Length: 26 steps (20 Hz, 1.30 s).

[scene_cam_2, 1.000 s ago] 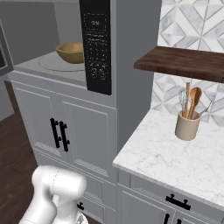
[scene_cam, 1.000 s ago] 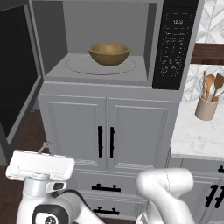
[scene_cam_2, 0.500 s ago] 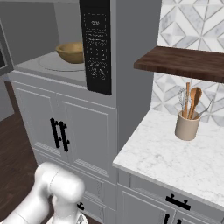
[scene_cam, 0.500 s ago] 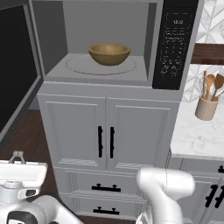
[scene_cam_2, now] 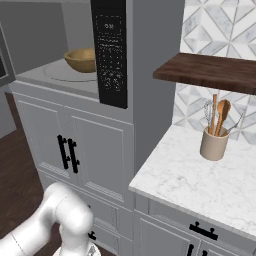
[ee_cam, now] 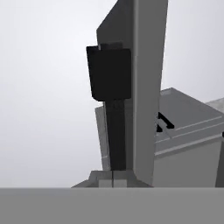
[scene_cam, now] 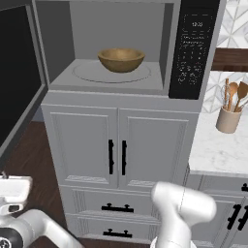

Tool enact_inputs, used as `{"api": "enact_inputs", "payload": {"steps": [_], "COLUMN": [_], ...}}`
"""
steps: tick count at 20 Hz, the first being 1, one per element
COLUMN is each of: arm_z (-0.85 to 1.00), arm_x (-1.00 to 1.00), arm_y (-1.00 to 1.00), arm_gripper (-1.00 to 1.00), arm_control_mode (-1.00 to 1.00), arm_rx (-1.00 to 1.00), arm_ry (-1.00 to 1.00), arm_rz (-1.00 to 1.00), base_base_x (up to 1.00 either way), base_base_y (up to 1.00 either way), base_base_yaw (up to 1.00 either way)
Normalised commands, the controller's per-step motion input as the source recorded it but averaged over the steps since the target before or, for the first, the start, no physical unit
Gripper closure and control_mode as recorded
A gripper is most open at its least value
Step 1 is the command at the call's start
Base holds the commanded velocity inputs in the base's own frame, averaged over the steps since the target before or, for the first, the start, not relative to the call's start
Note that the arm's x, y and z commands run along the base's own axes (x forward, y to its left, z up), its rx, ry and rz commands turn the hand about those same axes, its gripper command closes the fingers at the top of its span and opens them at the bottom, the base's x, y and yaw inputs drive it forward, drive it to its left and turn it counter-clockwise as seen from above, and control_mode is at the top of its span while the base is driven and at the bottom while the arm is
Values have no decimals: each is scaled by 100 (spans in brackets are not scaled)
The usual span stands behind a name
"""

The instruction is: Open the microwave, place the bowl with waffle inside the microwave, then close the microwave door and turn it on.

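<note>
Low at eight o'clock in the left base view, the arm's white hand is cut off by the frame edge, so its fingers cannot be made out there. From the hand view the gripper sits at six o'clock with its two tips pressed together, closed on nothing, just below the black bar handle of the microwave door, which is seen edge-on and rises toward twelve o'clock. Whether the tips touch the door is hard to tell. Farther off, the cabinet doors with short black handles stand at the centre of the left base view, under the microwave, whose door is swung wide toward nine o'clock and partly cropped. Inside the cavity the brown bowl rests on the round turntable plate; the bowl's rim hides its contents, so the waffle cannot be seen. At one o'clock the black keypad panel carries a small display and rows of buttons too small to read. At three o'clock a beige crock holding wooden spoons stands on the marble counter, below a dark wooden shelf.
</note>
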Motion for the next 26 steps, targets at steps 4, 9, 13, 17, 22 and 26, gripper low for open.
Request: {"api": "enact_inputs", "payload": {"steps": [4,9,13,17,22,26], "arm_z": [0,31,76,87,66,60], "arm_x": [34,13,2,0,0,-2], "arm_y": [71,34,0,-30,-93,-100], "arm_gripper": [100,100,100,100,100,100], "arm_control_mode": [-100,-100,-100,-100,-100,-100], "arm_rx": [-11,0,6,18,42,61], "arm_ry": [0,0,0,0,0,-2], "arm_rz": [-5,-7,-10,-11,-12,-7], "base_base_x": [0,0,0,0,0,0], "base_base_y": [0,0,0,0,0,0], "base_base_yaw": [0,0,0,0,0,0]}}
